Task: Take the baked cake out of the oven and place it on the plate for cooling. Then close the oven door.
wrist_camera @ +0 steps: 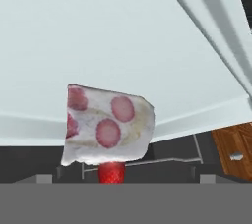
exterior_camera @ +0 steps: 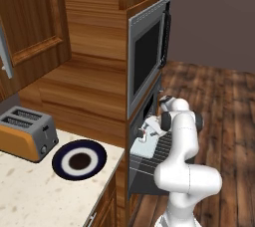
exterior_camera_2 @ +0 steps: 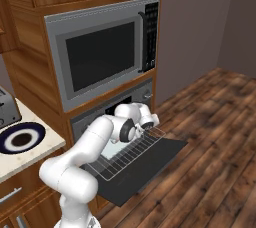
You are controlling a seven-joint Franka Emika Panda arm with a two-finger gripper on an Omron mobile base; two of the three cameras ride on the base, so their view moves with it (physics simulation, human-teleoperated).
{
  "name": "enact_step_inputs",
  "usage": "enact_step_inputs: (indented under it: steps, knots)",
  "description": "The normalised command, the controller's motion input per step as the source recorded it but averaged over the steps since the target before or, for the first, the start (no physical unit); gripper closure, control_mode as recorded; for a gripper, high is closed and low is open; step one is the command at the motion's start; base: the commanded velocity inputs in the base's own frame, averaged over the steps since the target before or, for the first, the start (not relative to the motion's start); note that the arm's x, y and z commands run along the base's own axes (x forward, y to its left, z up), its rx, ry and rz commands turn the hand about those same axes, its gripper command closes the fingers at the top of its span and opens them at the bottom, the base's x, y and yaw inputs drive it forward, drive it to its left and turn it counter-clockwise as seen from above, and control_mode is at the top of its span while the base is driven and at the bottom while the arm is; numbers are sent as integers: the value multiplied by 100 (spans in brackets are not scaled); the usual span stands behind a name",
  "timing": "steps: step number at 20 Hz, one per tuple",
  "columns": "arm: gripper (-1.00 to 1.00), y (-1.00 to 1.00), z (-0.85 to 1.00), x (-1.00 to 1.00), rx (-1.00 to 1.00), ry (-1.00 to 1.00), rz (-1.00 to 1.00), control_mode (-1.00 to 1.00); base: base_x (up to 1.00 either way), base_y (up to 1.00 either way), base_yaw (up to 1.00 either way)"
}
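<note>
Fingers [exterior_camera: 143, 134] spread over cake [wrist_camera: 106, 126]

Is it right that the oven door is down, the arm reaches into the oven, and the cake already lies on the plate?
Not quite. The plate on the counter bears nothing, as the left base view shows. The cake is on a pale tray, right before the gripper, in the hand view. The oven door is down and the arm reaches into the oven.

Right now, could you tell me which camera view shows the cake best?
The hand view: the baked cake sits close up on a pale tray, its white frosting, pink slices and red berry plain. The left base view shows it as a small white shape by the arm in the open oven; in the right base view I cannot make it out.
</note>
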Motion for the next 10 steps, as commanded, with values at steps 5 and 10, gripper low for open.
enact_step_inputs:
  steps: [5, 10]
  knots:
    - [-100, -2, -3, -11, 0, 0, 0, -100, 0, 0, 0]
    - [-100, 17, -11, -5, -1, 0, 0, -100, 0, 0, 0]
